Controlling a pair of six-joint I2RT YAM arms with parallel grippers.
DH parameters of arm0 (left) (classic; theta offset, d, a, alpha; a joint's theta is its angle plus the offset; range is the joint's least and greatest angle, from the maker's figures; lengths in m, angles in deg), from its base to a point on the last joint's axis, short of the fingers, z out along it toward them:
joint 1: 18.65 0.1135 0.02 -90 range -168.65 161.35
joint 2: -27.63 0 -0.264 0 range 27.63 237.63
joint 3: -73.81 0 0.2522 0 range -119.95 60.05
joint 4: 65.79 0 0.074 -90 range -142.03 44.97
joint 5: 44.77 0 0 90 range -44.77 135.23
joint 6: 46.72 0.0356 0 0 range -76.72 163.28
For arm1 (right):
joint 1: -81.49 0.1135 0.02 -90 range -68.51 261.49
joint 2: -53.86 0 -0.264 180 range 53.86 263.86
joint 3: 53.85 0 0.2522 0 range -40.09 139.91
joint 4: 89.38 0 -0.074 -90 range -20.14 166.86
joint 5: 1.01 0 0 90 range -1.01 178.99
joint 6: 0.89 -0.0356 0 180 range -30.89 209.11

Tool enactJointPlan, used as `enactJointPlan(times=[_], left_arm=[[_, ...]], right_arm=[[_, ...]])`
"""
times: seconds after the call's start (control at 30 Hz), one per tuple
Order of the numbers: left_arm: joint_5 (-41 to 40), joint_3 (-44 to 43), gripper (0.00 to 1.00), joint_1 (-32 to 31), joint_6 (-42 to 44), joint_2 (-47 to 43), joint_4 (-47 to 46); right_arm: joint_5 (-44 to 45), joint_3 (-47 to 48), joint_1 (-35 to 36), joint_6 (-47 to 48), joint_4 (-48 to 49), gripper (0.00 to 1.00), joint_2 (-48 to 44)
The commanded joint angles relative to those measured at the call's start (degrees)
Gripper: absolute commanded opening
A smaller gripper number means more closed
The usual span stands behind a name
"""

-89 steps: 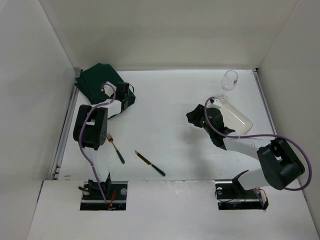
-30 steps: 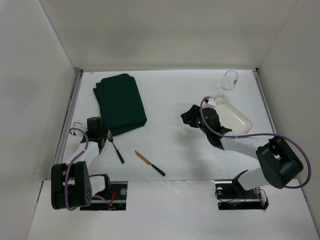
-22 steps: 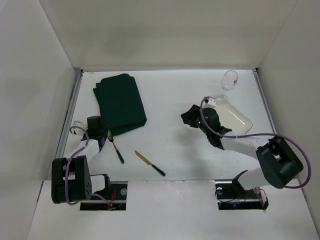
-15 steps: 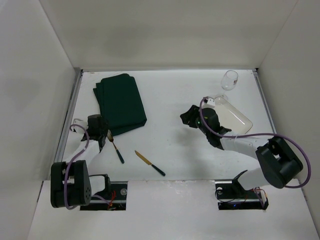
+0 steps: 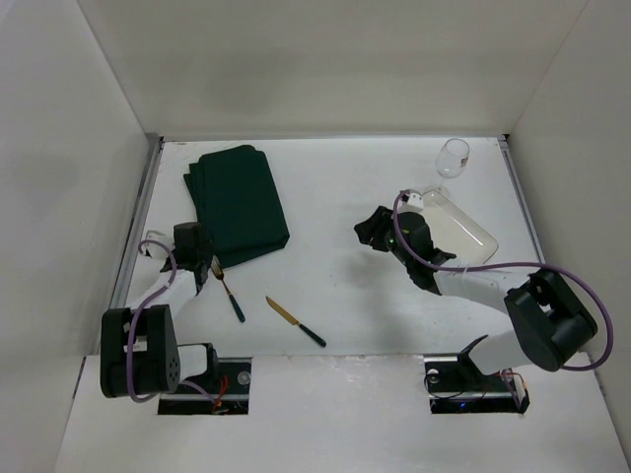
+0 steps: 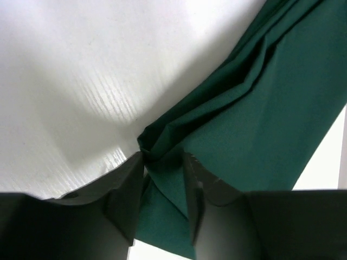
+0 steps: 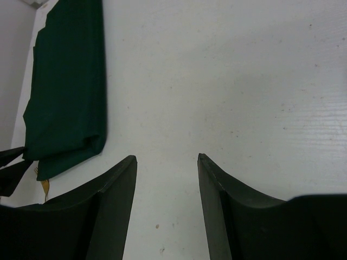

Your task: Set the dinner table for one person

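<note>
The white dinner table (image 5: 335, 197) spreads beneath both arms, with white walls at its edges. Both wrist cameras show the left gripper (image 6: 162, 165) closing on a bunched corner of the green cloth (image 6: 271, 108). The overhead view alone takes in the fork (image 5: 227, 286), knife (image 5: 296, 322), plate (image 5: 461, 229) and glass (image 5: 453, 158). The right gripper (image 7: 167, 162) hangs half open over bare table, holding nothing.
</note>
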Motion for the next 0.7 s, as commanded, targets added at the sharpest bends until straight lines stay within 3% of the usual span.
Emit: enactJointPlan(times=[0.0,0.23,0.37,0.57,0.67], left_arm=[[1.1,-2.8,0.28,1.6,1.0,1.2,-1.3],[3.8,-5.7,0.04,3.6,1.8,2.8,-5.1],[1.4,-11.4,0.0,-1.7,4.6,1.9,-4.9],[-5.9,-25.2,0.0,-22.6,15.6,6.4,-4.3],[-4.7,-35.2,0.0,-33.7,25.8,15.4,-7.4]], right_arm=[[-0.3,1.8,0.5,-0.1,1.6,0.55,-0.4],[-0.3,1.8,0.4,-0.1,1.6,0.55,-0.8],[-0.3,1.1,0.4,-0.4,1.9,0.55,-2.0],[0.7,0.5,0.4,-1.1,2.2,0.55,-3.0],[3.7,-0.3,0.5,-2.4,2.8,0.54,-4.3]])
